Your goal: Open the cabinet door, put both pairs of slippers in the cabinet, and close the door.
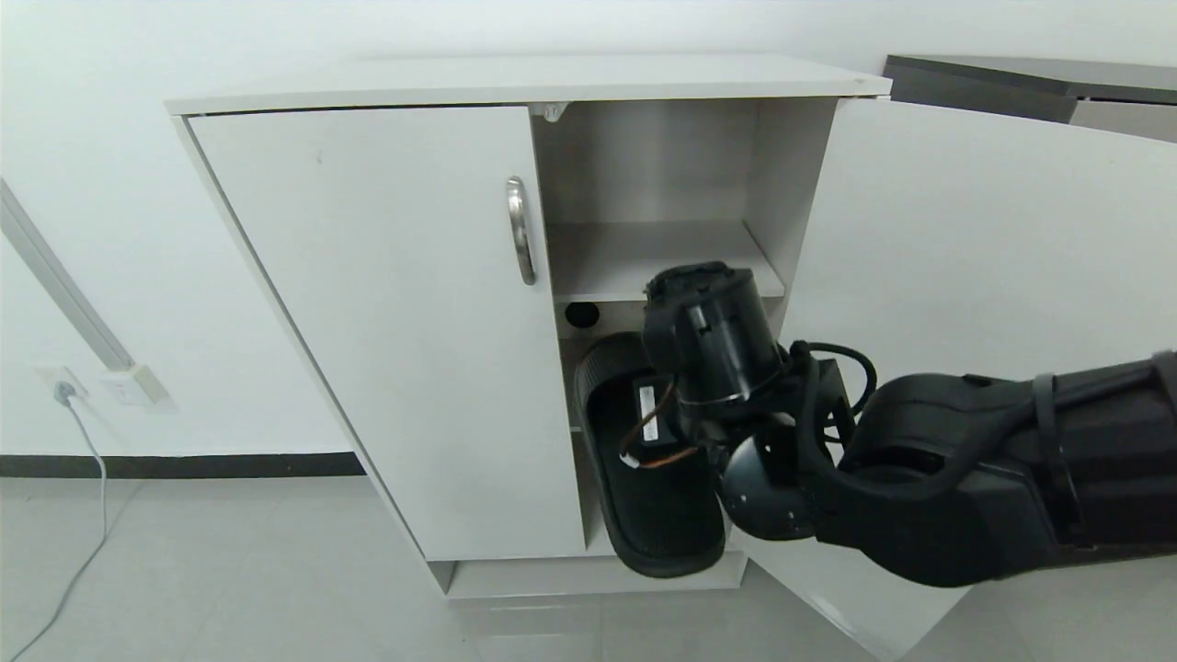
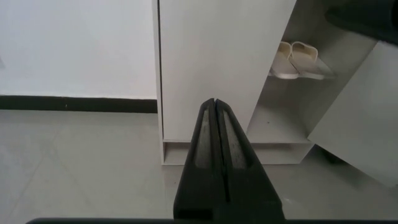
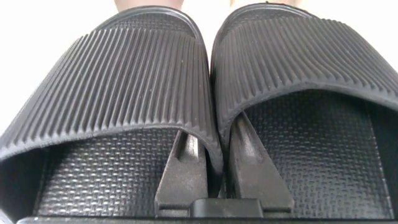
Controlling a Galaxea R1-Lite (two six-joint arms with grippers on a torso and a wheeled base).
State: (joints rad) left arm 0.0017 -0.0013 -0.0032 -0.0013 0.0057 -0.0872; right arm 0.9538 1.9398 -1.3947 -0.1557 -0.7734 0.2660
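The right gripper [image 3: 214,171] pinches the black slippers [image 1: 653,515] by their touching inner straps, holding them in front of the cabinet's [image 1: 515,87] lower right opening beside the open right door [image 1: 965,257]. Beige slippers [image 2: 301,59] lie on a shelf inside. The left gripper [image 2: 214,112] is closed, empty

A plain indoor room, more a test space or office than a lived-in home — bare white wall [image 1: 92,138], pale grey tiled floor [image 1: 230,570], a black skirting strip [image 1: 184,465] between them. A socket [image 1: 62,386] with a grey cable [image 1: 92,515] plugged in sits by the lower end of a slanting cable duct [image 1: 55,276]. A white cabinet [image 1: 386,322] stands against the wall — a grey tabletop [image 1: 1030,78] shows past it.
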